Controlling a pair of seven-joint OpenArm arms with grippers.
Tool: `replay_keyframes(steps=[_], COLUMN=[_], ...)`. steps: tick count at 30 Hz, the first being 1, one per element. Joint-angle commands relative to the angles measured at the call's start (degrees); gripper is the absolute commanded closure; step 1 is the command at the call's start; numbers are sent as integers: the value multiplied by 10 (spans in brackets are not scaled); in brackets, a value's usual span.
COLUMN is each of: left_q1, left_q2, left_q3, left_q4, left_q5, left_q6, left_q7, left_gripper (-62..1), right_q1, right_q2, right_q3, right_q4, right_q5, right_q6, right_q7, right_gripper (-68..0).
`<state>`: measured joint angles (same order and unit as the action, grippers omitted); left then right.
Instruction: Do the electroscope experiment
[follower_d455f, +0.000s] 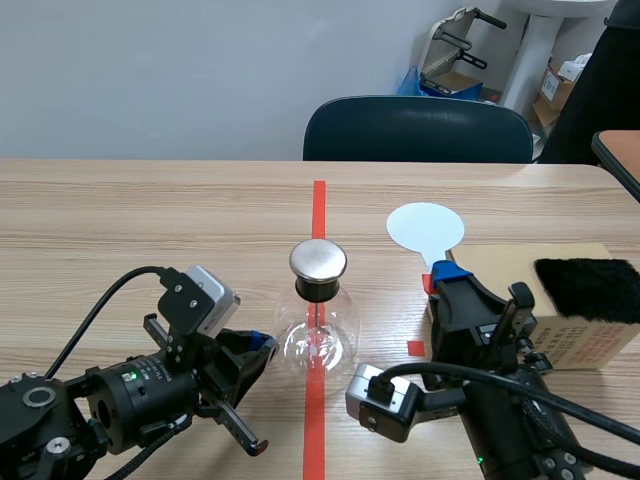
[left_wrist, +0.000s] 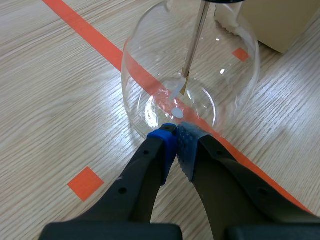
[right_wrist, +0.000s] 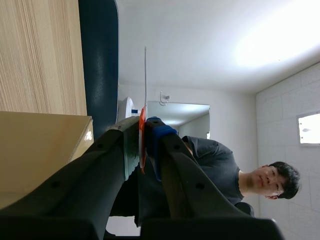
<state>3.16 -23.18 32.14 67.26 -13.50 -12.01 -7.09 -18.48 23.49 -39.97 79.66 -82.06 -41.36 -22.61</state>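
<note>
The electroscope (follower_d455f: 318, 318), a round glass flask with a metal cap (follower_d455f: 318, 260), stands on the red tape line mid-table. Inside it a thin rod (left_wrist: 196, 40) ends in small foil leaves (left_wrist: 181, 88). My left gripper (follower_d455f: 258, 350) lies low on the table left of the flask, shut on nothing, its tips (left_wrist: 176, 136) almost touching the glass base (left_wrist: 190, 70). My right gripper (follower_d455f: 447, 275) is held level right of the flask, shut on the orange handle of a white round paddle (follower_d455f: 425, 228). The right wrist view shows the paddle (right_wrist: 145, 80) edge-on above the gripper (right_wrist: 142, 129).
A cardboard box (follower_d455f: 560, 310) with a black fur cloth (follower_d455f: 590, 288) on top sits at the right, close behind my right arm. A dark chair (follower_d455f: 418, 130) stands at the table's far edge. A person (right_wrist: 235, 175) shows in the right wrist view.
</note>
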Motion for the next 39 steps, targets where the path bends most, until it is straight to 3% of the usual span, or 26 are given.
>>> replay_keyframes(steps=[1, 39], left_q1=[0, 8], left_q2=[3, 1], left_q3=[0, 0], left_q4=[10, 10], left_q5=[-4, -3], left_q6=[-2, -1], left_q7=[-6, -9], left_gripper=[-17, -17], right_q1=[4, 4], right_q2=[3, 3], right_q3=[2, 2], right_q4=[13, 13], right_q5=[-2, -2], right_q6=[-35, -35], right_q7=[-4, -4], right_gripper=[-15, -15])
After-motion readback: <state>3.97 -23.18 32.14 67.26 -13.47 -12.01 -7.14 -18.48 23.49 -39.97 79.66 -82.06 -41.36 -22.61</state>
